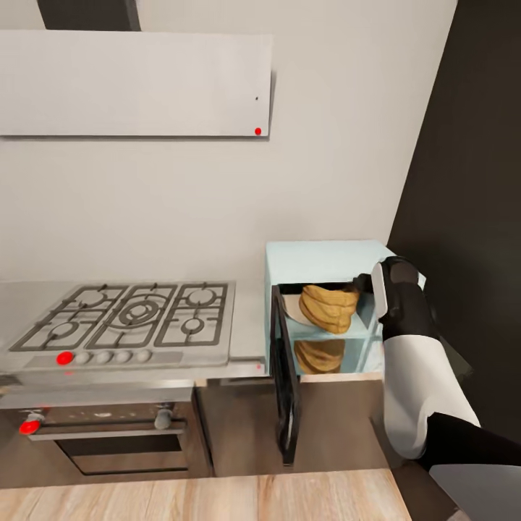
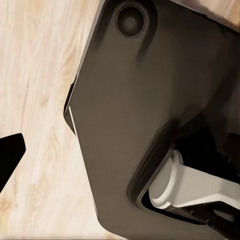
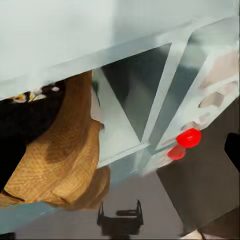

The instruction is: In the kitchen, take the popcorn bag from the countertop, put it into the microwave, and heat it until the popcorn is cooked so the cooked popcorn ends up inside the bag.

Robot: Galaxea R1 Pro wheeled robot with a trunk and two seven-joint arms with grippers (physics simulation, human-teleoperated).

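This is a home kitchen. A steel gas hob [image 1: 130,318] with five burners sits in the grey bench [image 1: 246,329] on the left, a built-in oven [image 1: 108,434] below it and a pale extractor hood [image 1: 134,83] on the wall above. To the right stands a small pale blue microwave [image 1: 325,260] (door swung open). A wood-grain surface [image 1: 202,499] runs along the near edge.

White right arm [image 1: 412,391] (glossy shell) with black joints.

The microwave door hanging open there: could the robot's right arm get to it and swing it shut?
Probably yes. The right gripper is already at the microwave mouth by the popcorn bag, and the open door hangs just across the mouth from that arm, on the left side.
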